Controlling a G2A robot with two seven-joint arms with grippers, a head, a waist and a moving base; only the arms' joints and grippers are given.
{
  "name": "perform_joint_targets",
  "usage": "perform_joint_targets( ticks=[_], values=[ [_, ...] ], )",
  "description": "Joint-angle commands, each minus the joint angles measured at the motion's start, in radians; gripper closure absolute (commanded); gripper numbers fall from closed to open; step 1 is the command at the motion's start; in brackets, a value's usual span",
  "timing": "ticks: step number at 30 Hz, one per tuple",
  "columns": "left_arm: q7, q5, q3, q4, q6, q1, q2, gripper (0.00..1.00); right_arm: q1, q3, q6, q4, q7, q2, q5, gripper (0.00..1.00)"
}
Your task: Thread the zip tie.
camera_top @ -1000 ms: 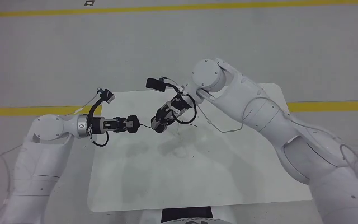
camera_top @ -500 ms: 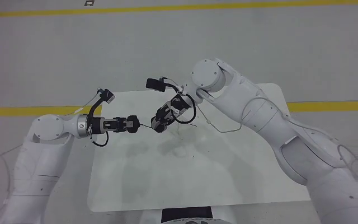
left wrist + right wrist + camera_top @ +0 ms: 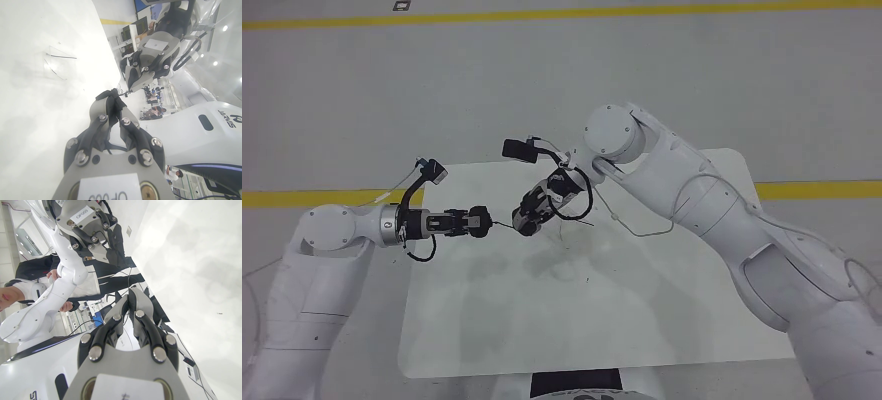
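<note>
Printed labels (image 3: 85,213) mark the left tool (image 3: 118,264) and, seemingly, right tool (image 3: 130,90).
</note>
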Motion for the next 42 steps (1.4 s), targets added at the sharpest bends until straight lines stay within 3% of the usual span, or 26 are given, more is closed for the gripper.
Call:
perform_joint_targets(
  ticks=[1, 42],
  values=[
    [0.0, 0.0, 0.0, 0.0, 0.0, 0.0, 0.0, 1.0, -0.002, 0.004, 0.002, -0.001, 0.004, 0.0, -0.003, 1.0],
    [0.0, 0.0, 0.0, 0.0, 0.0, 0.0, 0.0, 1.0, -0.029, 0.043, -0.011, 0.031, 0.029, -0.028, -0.038, 1.0]
  ],
)
